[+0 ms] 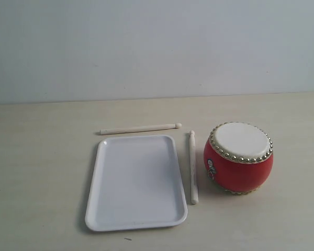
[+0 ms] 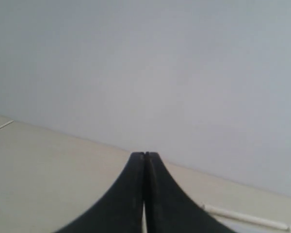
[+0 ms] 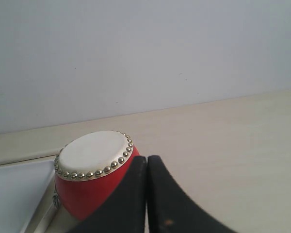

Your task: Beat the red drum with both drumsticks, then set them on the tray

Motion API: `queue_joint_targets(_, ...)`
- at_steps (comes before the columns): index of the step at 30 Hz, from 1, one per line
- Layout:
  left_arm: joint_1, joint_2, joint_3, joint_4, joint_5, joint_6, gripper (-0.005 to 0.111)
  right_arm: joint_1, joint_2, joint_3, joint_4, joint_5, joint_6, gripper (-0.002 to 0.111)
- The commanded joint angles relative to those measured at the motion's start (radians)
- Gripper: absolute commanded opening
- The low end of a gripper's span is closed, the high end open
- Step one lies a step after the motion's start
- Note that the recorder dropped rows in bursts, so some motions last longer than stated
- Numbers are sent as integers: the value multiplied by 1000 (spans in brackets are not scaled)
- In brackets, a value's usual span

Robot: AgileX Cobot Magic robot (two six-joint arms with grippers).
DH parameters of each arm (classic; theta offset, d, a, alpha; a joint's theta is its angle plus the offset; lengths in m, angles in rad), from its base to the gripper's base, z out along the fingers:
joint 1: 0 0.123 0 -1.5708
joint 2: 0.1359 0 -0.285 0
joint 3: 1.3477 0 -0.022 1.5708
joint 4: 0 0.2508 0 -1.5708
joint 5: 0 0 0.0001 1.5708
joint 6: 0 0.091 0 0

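The red drum (image 1: 238, 158) stands upright on the table, right of the white tray (image 1: 136, 183). One drumstick (image 1: 140, 128) lies along the tray's far side. The other drumstick (image 1: 193, 167) lies in the gap between tray and drum. Neither gripper shows in the exterior view. My left gripper (image 2: 145, 154) is shut with nothing in it; a drumstick (image 2: 247, 218) lies beyond it. My right gripper (image 3: 146, 158) is shut and empty, close beside the drum (image 3: 89, 182), with the tray's corner (image 3: 14, 194) at the edge.
The table (image 1: 42, 157) is pale beige wood, backed by a plain grey wall (image 1: 157, 47). Bare tabletop stretches left of the tray and right of the drum.
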Motion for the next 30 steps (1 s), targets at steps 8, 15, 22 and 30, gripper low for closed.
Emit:
queue_joint_targets(8, 0, -6, 4, 1, -124, -88, 0, -6, -7, 5, -2, -3, -4, 0)
queue_joint_targets(15, 0, 30, -2, 50, -286, -272, 0, -6, -7, 5, -2, -3, -4, 0)
queue_joint_targets(22, 0, 379, -233, 322, -451, -499, 0, -6, -7, 5, -2, -3, -4, 0)
queue_joint_targets(30, 0, 914, -718, 791, -320, -572, 0, -6, -7, 5, -2, -3, -4, 0)
